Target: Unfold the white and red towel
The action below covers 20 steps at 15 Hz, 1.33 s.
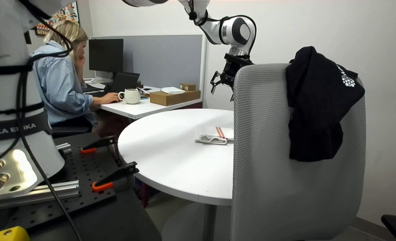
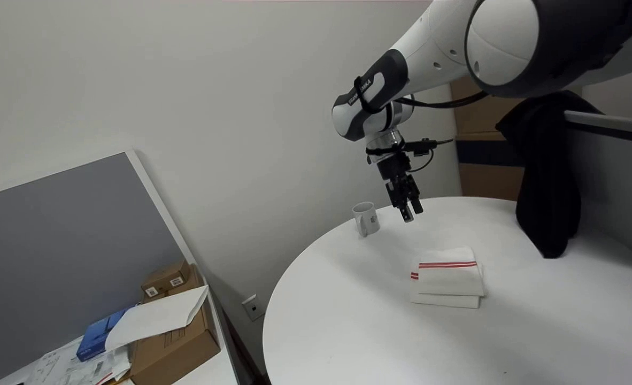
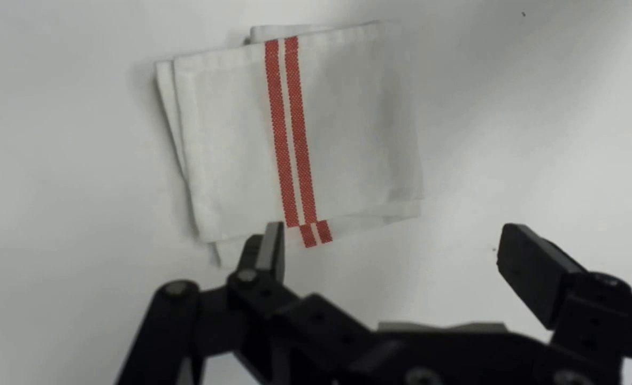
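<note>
The towel (image 3: 337, 133) lay folded on the table (image 2: 326, 321), well in from its edge. The gripper (image 3: 392, 235) hung apart from it, jaws spread, empty. All the unfolding seemed left.

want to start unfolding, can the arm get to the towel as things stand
Probably yes: the pincer is open and empty above the table, and nothing shows on top of the folded towel. The white mug stands apart from it, so should not block the approach.
</note>
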Motion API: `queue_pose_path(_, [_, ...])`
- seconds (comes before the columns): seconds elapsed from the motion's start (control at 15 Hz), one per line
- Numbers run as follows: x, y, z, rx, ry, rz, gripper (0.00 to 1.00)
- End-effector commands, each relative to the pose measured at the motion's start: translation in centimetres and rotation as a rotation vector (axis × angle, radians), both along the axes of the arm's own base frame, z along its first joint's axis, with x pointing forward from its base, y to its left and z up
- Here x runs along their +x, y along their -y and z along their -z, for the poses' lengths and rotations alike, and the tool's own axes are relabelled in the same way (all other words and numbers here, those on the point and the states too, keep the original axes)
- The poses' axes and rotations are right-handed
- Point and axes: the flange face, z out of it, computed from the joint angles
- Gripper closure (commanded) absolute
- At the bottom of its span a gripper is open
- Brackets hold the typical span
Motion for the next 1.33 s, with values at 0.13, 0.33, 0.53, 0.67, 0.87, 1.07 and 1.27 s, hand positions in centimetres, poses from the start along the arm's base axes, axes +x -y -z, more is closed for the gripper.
queue_pose_path(0.13, [0.9, 4.0, 5.0, -0.006, -0.038, 0.059, 0.0])
queue_pose_path(0.33, [1.1, 6.9, 6.6, -0.038, -0.041, 0.108, 0.0])
queue_pose_path(0.53, [1.6, 8.0, 6.6, -0.064, -0.013, 0.13, 0.0])
queue_pose_path(0.67, [1.9, 7.8, 6.7, -0.084, 0.011, 0.135, 0.0])
queue_pose_path(0.87, [2.0, 7.0, 7.6, -0.116, 0.016, 0.145, 0.0])
queue_pose_path(1.07, [1.7, 6.7, 8.9, -0.114, -0.01, 0.155, 0.0])
queue_pose_path(1.27, [1.4, 7.1, 10.3, -0.118, -0.025, 0.161, 0.0])
